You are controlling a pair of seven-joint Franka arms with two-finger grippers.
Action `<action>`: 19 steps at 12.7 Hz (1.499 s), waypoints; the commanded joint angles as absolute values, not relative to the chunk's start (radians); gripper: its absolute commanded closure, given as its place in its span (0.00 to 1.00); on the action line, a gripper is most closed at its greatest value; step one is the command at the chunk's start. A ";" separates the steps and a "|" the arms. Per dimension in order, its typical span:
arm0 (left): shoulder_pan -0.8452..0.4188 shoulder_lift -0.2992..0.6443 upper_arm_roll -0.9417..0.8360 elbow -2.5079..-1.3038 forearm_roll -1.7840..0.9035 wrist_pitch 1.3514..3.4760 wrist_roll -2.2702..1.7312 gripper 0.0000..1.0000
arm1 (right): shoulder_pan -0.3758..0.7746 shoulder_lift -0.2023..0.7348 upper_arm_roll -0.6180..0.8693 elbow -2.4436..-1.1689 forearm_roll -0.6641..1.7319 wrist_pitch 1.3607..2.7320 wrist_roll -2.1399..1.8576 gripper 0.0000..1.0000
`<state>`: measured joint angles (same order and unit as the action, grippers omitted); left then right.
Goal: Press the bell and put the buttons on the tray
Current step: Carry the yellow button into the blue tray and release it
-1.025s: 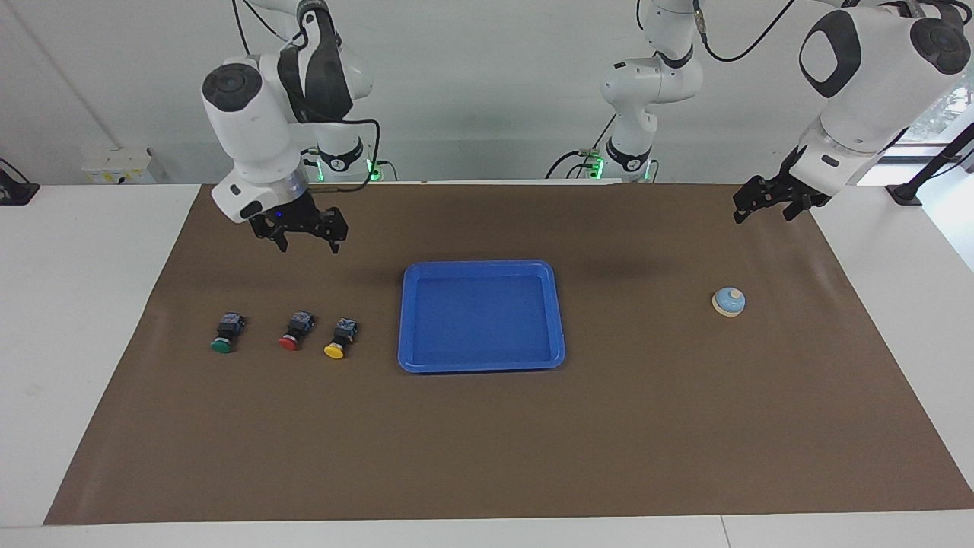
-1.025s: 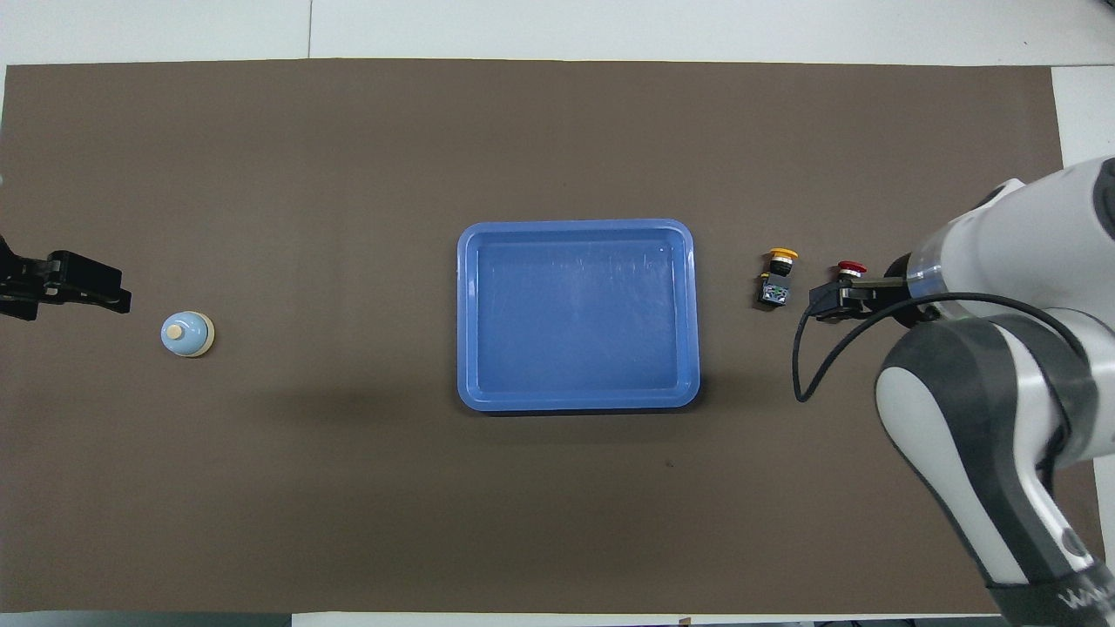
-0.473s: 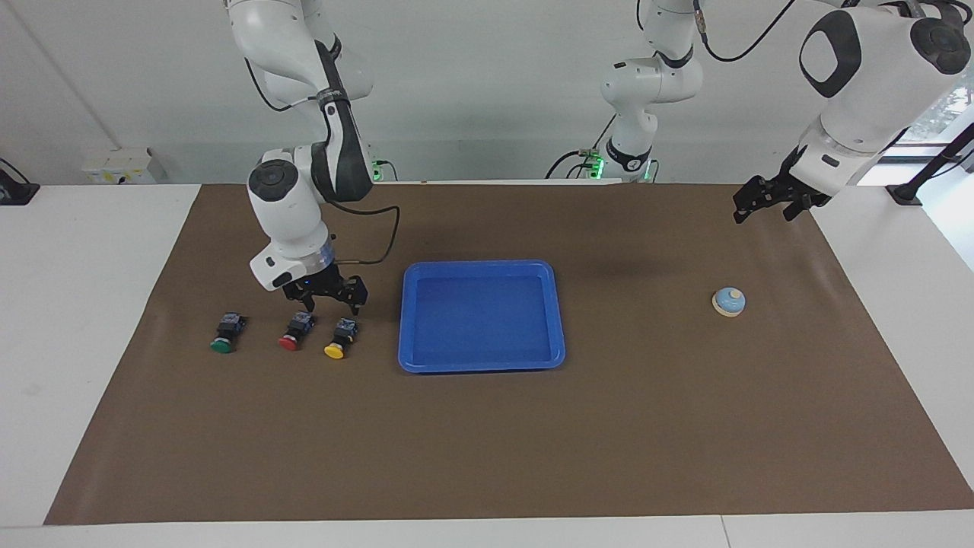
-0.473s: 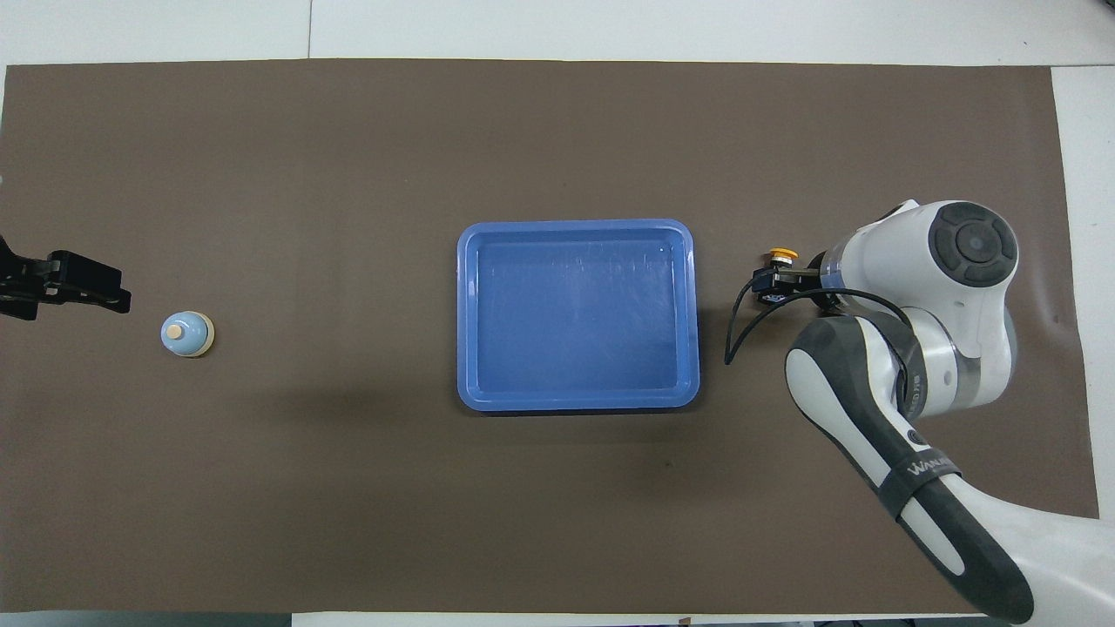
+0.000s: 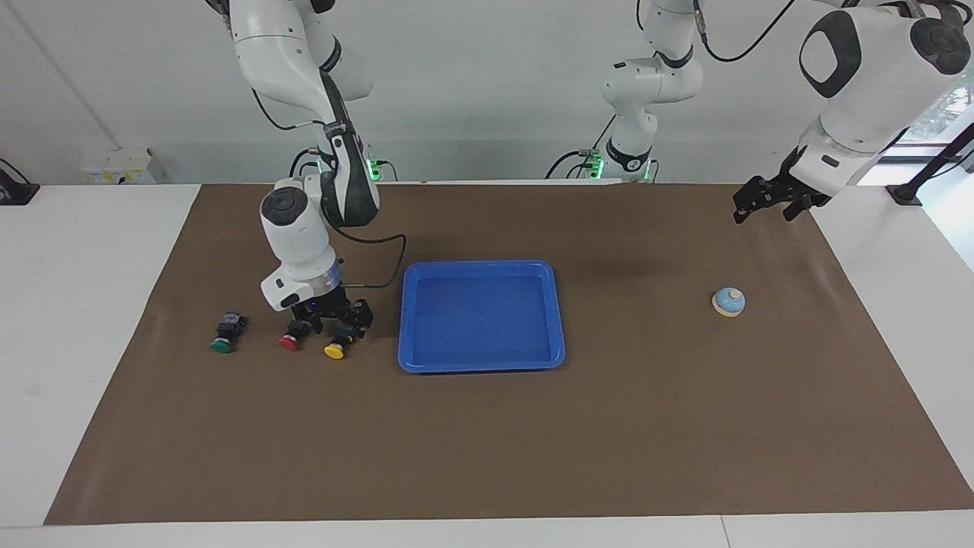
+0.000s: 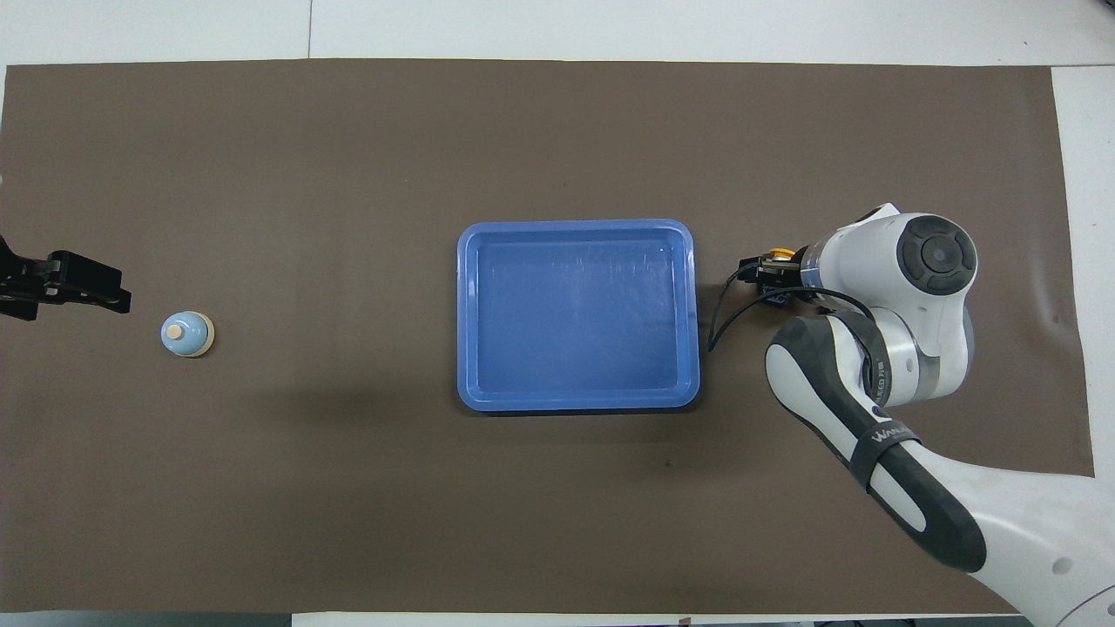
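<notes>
Three buttons lie in a row on the brown mat toward the right arm's end: green [image 5: 221, 345], red [image 5: 288, 342] and yellow [image 5: 335, 350]. My right gripper [image 5: 340, 329] is down at the yellow button, open, one finger on each side of its black body. In the overhead view only the yellow cap [image 6: 784, 253] shows beside the right gripper [image 6: 771, 280]; the arm hides the red and green ones. The blue tray [image 5: 481, 266] lies mid-mat with nothing in it. The light-blue bell [image 5: 729, 301] stands toward the left arm's end. My left gripper [image 5: 761, 204] waits open in the air by the mat's edge.
The brown mat [image 5: 487, 441] covers most of the white table. The right arm's cable [image 6: 719, 318] loops down between the yellow button and the tray's rim [image 6: 575, 225]. The bell [image 6: 186, 333] stands alone, a short way from the left gripper [image 6: 96, 294].
My right gripper has come down from high over the mat and moved toward the tray, ending low around the yellow button. The left arm, bell, tray and buttons have not moved.
</notes>
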<state>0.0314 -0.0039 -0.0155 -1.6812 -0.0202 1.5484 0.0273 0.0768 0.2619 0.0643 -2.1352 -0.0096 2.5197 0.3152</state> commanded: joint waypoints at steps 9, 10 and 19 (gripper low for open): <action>0.028 -0.014 -0.009 -1.675 -0.025 1.529 0.020 0.00 | 0.103 0.279 0.067 -2.083 -0.023 2.443 0.364 1.00; 0.028 -0.014 -0.009 -1.675 -0.025 1.529 0.020 0.00 | 0.130 0.275 0.067 -2.016 -0.021 2.342 0.364 1.00; 0.028 -0.014 -0.009 -1.675 -0.025 1.529 0.020 0.00 | 0.390 0.290 0.069 -1.899 -0.005 2.256 0.368 1.00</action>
